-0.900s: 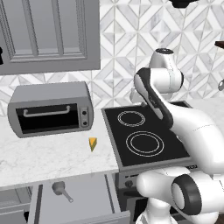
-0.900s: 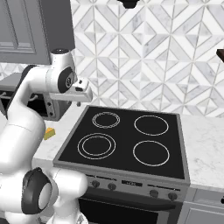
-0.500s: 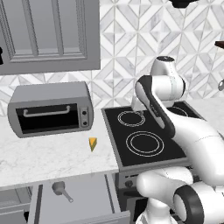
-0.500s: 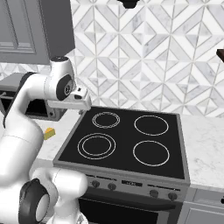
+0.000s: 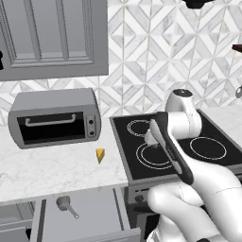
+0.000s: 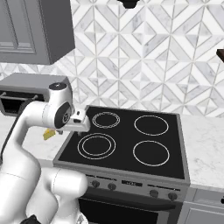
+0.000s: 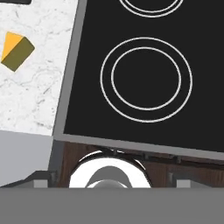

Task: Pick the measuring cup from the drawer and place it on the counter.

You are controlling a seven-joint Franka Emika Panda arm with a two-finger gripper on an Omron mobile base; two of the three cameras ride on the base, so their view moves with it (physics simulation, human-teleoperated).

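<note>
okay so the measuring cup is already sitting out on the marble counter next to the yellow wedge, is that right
No. The measuring cup is in the open drawer, below the counter, as the left base view shows. The yellow wedge is on the counter.

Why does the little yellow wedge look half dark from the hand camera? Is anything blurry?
Hand view: the yellow wedge shows one bright face and one shaded olive face, crisp. Left base view: the measuring cup in the drawer looks small, slightly soft. Right base view: the stovetop shows no glare.
</note>
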